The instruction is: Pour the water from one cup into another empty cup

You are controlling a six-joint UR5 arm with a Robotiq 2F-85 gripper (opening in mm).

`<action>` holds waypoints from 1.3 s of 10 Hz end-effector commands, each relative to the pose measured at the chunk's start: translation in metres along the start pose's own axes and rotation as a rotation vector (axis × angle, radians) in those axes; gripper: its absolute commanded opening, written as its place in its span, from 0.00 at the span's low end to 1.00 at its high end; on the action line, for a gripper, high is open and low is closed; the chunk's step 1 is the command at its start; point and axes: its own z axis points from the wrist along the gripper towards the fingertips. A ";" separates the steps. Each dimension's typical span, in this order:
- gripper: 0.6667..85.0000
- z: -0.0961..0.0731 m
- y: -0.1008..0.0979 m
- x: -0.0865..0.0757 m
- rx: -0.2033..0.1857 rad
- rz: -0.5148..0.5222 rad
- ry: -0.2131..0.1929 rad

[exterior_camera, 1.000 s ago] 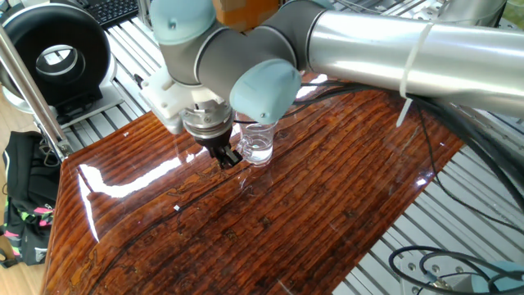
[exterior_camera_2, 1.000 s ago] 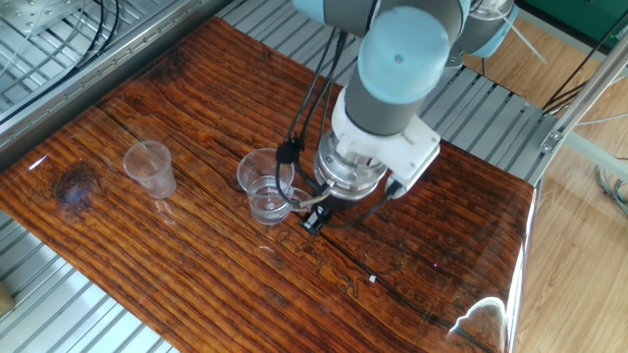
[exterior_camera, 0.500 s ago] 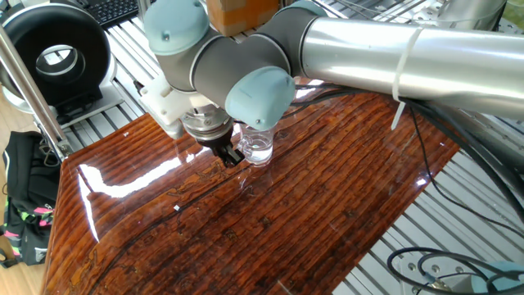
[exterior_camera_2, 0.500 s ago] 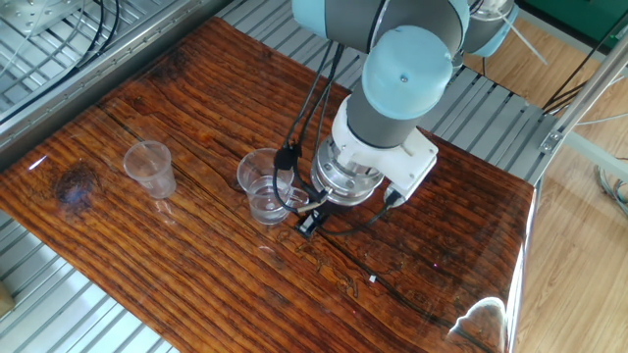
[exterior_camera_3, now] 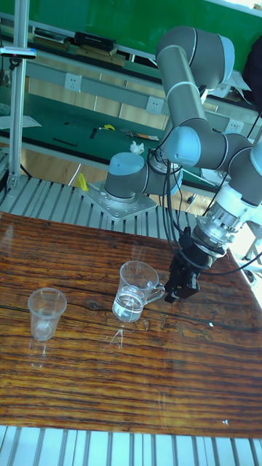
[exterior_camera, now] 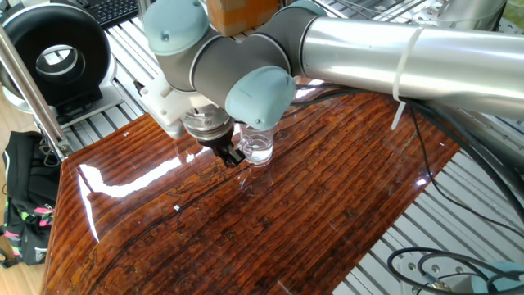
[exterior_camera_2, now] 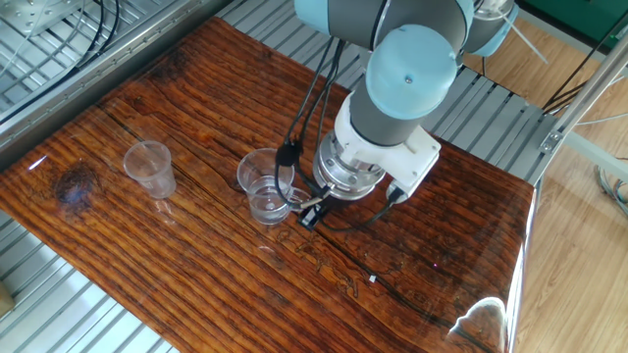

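The glass mug (exterior_camera_3: 135, 290) stands upright on the wooden table (exterior_camera_3: 131, 378), its handle (exterior_camera_3: 158, 292) pointing right. A little water (exterior_camera_3: 126, 309) lies in its bottom. The same mug (exterior_camera_2: 263, 186) (exterior_camera: 257, 145) shows in both fixed views. The small handleless empty cup (exterior_camera_3: 45, 313) (exterior_camera_2: 149, 168) stands apart to the mug's left; the arm hides it in one fixed view. My gripper (exterior_camera_3: 178, 291) (exterior_camera_2: 310, 217) (exterior_camera: 231, 156) is low over the table, right beside the handle, with its black fingers slightly apart and nothing held.
Black cables (exterior_camera_2: 294, 147) hang from the wrist close over the mug. The tabletop (exterior_camera_2: 196, 275) is bordered by metal slats (exterior_camera_2: 59, 314). A black round device (exterior_camera: 57, 57) and a bag (exterior_camera: 20, 205) sit off the table's side.
My gripper and wrist have shifted slightly toward the mug's handle. Both cups stand where they were.
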 end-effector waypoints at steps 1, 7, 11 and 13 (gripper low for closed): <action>0.42 0.001 0.010 -0.005 -0.019 -0.005 -0.012; 0.44 0.000 0.014 -0.005 -0.002 -0.089 -0.003; 0.45 0.001 0.008 0.002 0.018 -0.156 0.026; 0.45 -0.001 0.008 0.009 0.019 -0.181 0.051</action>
